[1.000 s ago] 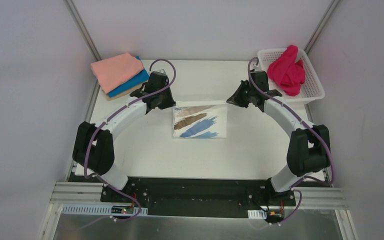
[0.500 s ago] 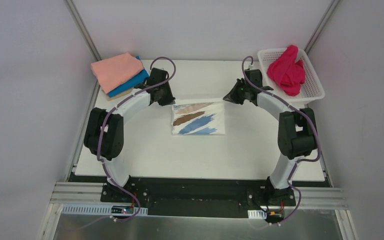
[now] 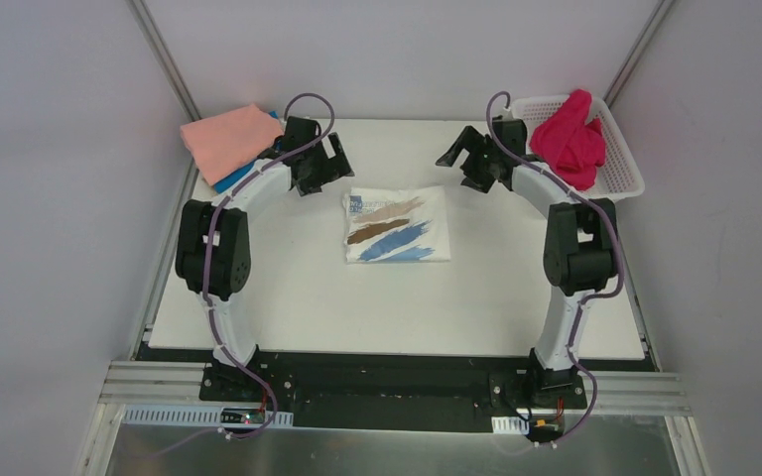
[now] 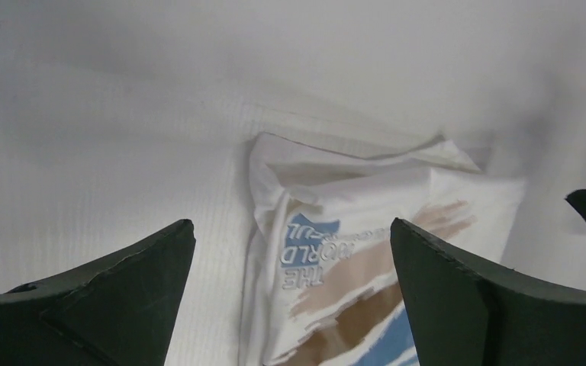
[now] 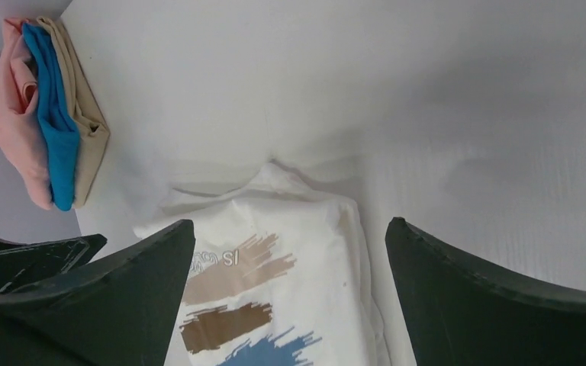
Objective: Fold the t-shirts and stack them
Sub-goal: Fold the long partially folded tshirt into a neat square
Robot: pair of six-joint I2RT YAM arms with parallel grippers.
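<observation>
At frame centre the printed t-shirt (image 3: 397,225) was just released (stacking due), left fingers (image 4: 107,297) and right fingers (image 5: 496,297) spread wide.

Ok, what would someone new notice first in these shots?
The folded white t-shirt with blue and brown brushstrokes lies mid-table, with the open left pincer and open right pincer near its far corners. A magenta t-shirt is heaped in the basket far right. A salmon-pink t-shirt tops the folded stack far left.
</observation>
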